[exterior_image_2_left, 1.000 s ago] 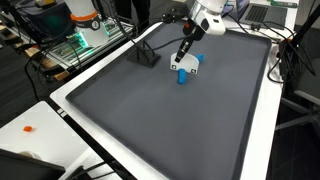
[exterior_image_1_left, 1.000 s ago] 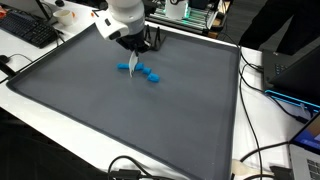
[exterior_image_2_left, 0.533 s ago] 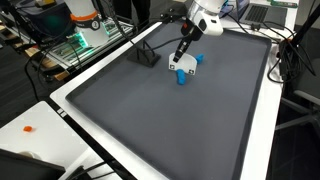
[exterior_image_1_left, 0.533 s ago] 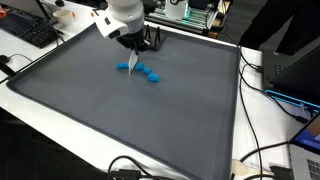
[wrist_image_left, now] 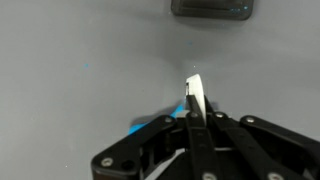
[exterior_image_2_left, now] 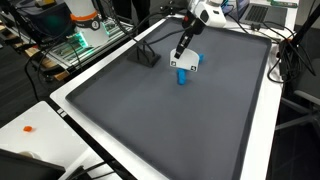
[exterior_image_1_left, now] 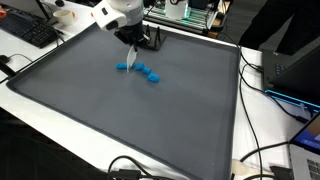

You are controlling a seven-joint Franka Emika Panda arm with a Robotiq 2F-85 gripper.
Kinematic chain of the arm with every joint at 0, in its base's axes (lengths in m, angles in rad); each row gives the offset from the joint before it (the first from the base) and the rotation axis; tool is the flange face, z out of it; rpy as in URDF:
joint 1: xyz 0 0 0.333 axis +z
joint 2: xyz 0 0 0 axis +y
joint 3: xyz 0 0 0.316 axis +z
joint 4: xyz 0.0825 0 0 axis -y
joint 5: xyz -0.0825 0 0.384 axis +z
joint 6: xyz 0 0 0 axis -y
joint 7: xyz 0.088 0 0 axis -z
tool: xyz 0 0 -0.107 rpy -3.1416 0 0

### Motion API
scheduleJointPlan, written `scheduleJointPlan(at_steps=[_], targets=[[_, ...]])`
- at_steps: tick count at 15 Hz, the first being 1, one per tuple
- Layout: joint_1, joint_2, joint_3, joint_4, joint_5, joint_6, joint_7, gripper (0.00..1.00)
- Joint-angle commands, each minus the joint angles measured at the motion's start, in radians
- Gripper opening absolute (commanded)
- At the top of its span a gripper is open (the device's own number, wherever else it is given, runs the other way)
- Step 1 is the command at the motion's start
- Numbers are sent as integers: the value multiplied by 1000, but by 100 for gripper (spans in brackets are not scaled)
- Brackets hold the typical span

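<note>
1. Wrist view is showing the gripper (wrist_image_left: 191, 118) with its fingers pressed together, pinching a thin white piece (wrist_image_left: 194, 92) that is sticking out past the tips.
2. In both exterior views the arm (exterior_image_1_left: 118, 14) is reaching down from the far side, its wrist leaning and the gripper (exterior_image_2_left: 183, 48) hanging low over the grey mat (exterior_image_1_left: 120, 120).
3. Small blue pieces (exterior_image_1_left: 143, 72) are lying on the mat directly under the white piece (exterior_image_2_left: 189, 62); whether they are touching is unclear.
4. A black stand (exterior_image_2_left: 147, 55) is sitting nearby, toward the mat's far edge.
</note>
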Motion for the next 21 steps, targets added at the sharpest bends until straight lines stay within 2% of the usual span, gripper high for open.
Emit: scheduleJointPlan(at_steps=[1,21], targets=[[-4,-20,1,5,-15,-23,-24,1],[-6,82,-11,99,-108,-10,-108,1]])
